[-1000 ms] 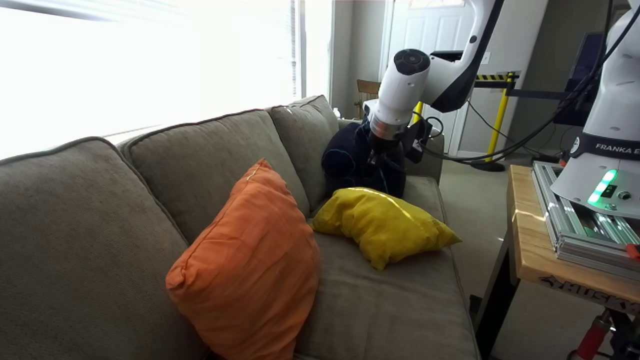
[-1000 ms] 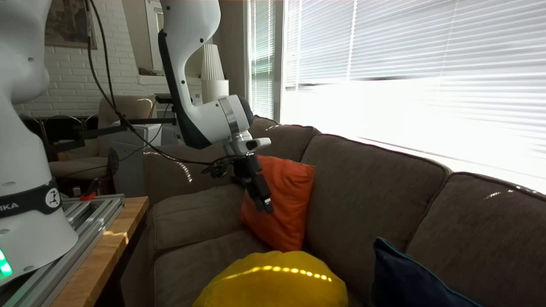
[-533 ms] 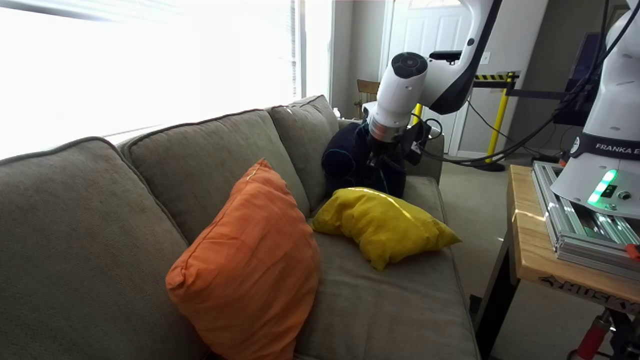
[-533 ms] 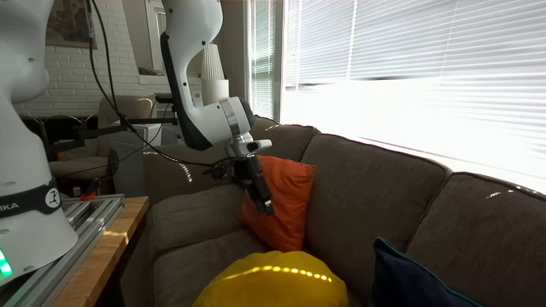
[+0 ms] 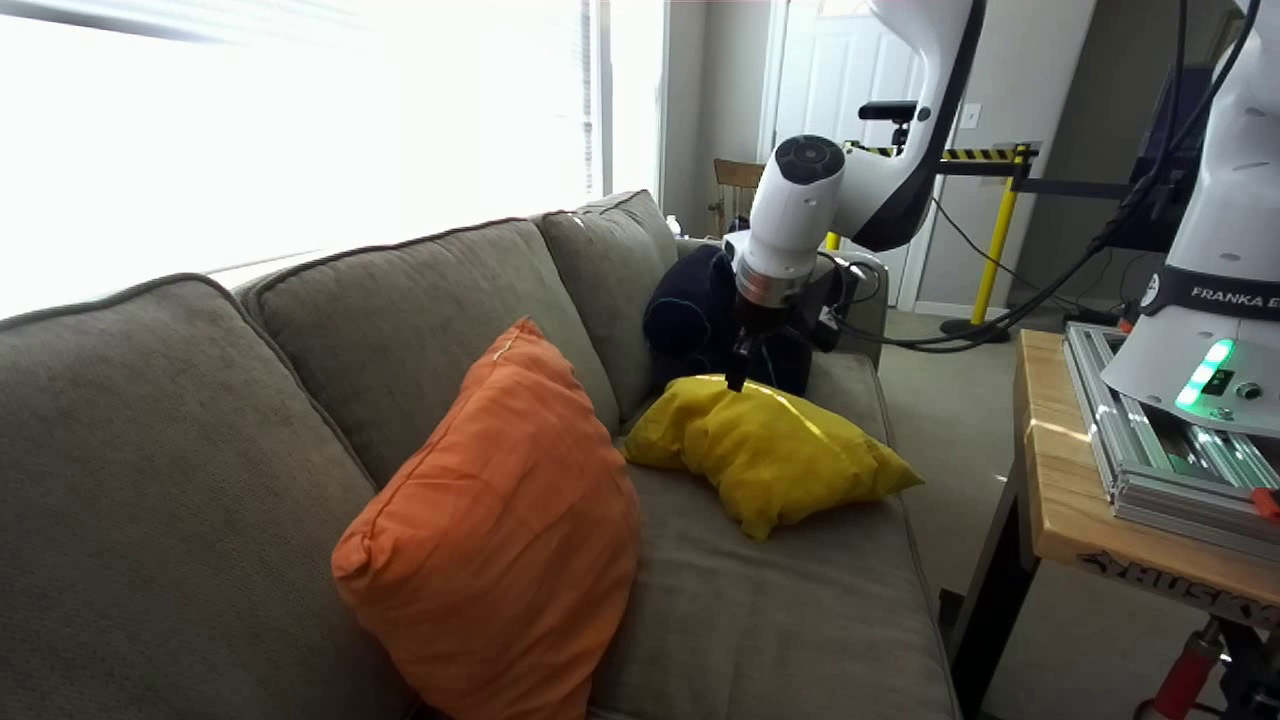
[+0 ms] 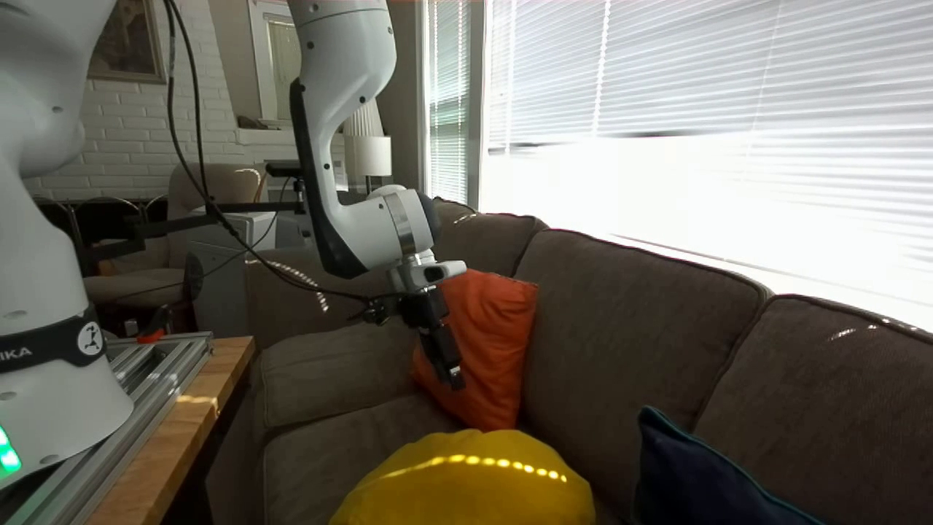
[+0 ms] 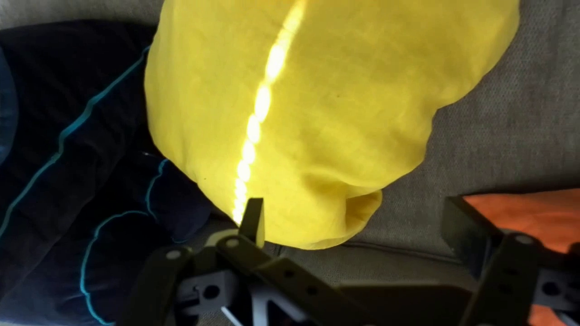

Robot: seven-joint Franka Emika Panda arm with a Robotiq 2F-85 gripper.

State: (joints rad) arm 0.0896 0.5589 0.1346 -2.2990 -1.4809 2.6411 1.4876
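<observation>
Jaws empty and wide, the gripper [image 7: 355, 222] hangs above the yellow pillow [image 5: 780, 455], which reaches the front edge of the couch [image 5: 770, 620]; any descent is likely best kept slow, astride the pillow's puckered corner [image 7: 364, 213] and off the navy pillow [image 7: 59, 203].

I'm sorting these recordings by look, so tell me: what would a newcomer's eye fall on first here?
Probably the yellow pillow lying on the sofa seat, with a bright streak of sunlight across it. Next would come the orange pillow propped against the sofa's back, and the glaring window behind the sofa, in both exterior views. Then the open gripper, empty and hanging near the yellow pillow without touching it.
</observation>
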